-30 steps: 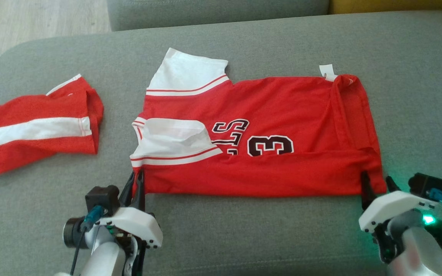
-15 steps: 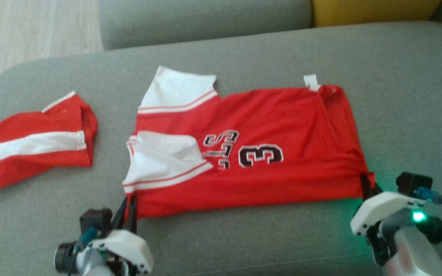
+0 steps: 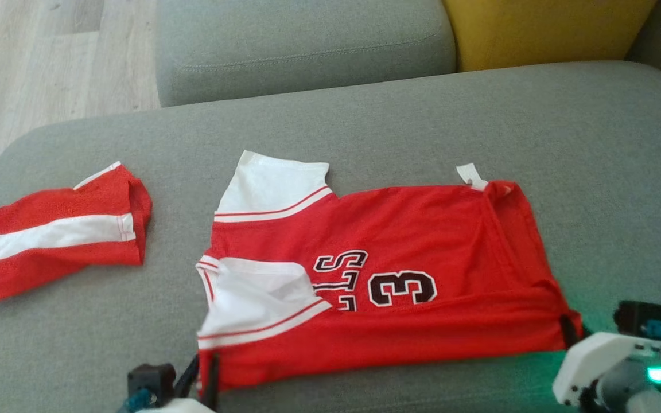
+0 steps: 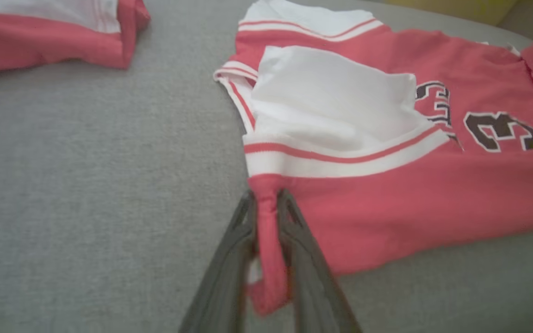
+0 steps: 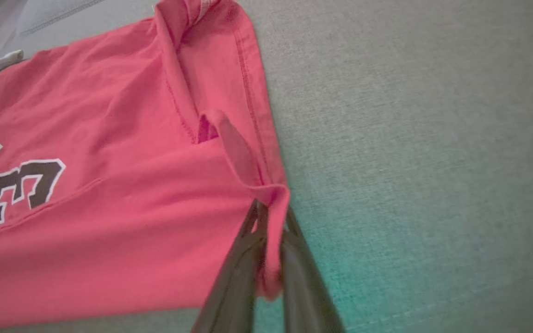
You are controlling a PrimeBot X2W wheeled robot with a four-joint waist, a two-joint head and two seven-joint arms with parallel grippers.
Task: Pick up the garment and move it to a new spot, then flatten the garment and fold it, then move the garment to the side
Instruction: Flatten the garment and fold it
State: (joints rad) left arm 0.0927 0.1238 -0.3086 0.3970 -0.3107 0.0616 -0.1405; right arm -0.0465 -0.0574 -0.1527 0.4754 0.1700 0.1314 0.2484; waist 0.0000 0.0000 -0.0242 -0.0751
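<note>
The garment [image 3: 411, 258] is a red jersey with white sleeves and a black number 3, lying folded across the grey sofa seat. My left gripper [image 3: 204, 367] is shut on its near-left corner; the left wrist view shows a fold of the garment [image 4: 387, 185] pinched in the left gripper [image 4: 266, 203]. My right gripper [image 3: 567, 331] is shut on the near-right corner. From the right wrist, the garment [image 5: 109, 185] has its hem gathered into the right gripper [image 5: 271, 208].
A second red piece with a white stripe [image 3: 49, 235] lies at the seat's left end. Behind are a grey back cushion [image 3: 302, 51] and a yellow cushion [image 3: 543, 28]. Wooden floor [image 3: 32, 57] shows at the left. Bare seat [image 3: 623, 172] lies to the right.
The right gripper has closed on the garment's near-right corner. The head camera has tilted, so the scene sits lower in view. The near hem now looks slightly drawn toward me.
</note>
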